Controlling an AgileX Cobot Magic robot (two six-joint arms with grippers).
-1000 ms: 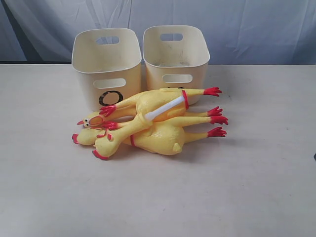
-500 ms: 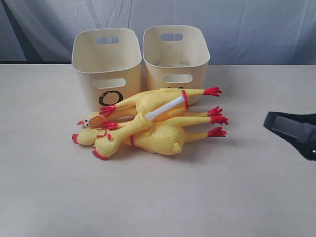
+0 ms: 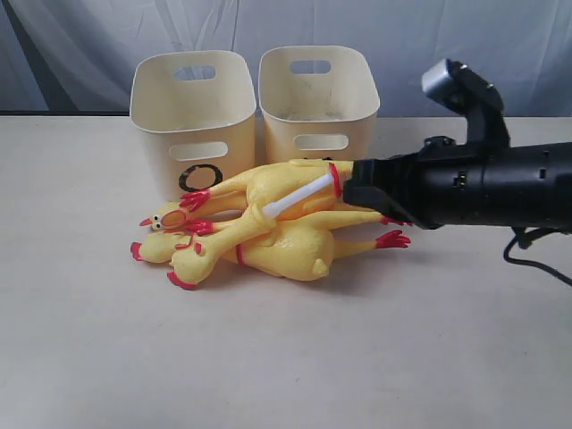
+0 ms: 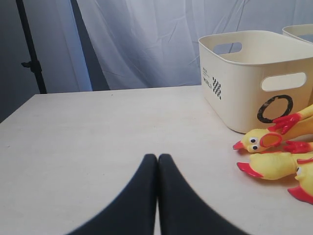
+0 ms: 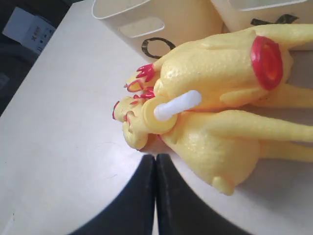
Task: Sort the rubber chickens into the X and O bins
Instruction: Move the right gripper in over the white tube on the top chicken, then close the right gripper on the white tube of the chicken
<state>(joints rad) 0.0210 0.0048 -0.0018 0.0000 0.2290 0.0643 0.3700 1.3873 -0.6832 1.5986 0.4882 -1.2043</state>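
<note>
Three yellow rubber chickens (image 3: 277, 241) with red combs and feet lie piled in front of the bins, heads to the left. The top one (image 3: 268, 183) carries a white tube (image 3: 290, 198). The left cream bin (image 3: 192, 112) shows a black O. The right bin (image 3: 319, 94) has its mark mostly hidden behind the chickens; the right wrist view shows part of a black mark (image 5: 274, 19). My right gripper (image 3: 350, 189) hovers over the chickens' leg end, shut and empty, its tips (image 5: 156, 157) close to a chicken's body (image 5: 220, 152). My left gripper (image 4: 157, 157) is shut, empty, left of the heads (image 4: 259, 142).
The cream tabletop (image 3: 268, 357) spreads in front of the pile and to both sides. A pale curtain (image 3: 402, 45) hangs behind the bins. A dark stand (image 4: 29, 49) rises past the table's far left edge. The right arm's black body (image 3: 483, 183) spans the right side.
My right arm has swept in from the right edge, leftward, until its front end covers some of the chickens' red feet. The chickens and bins have stayed put.
</note>
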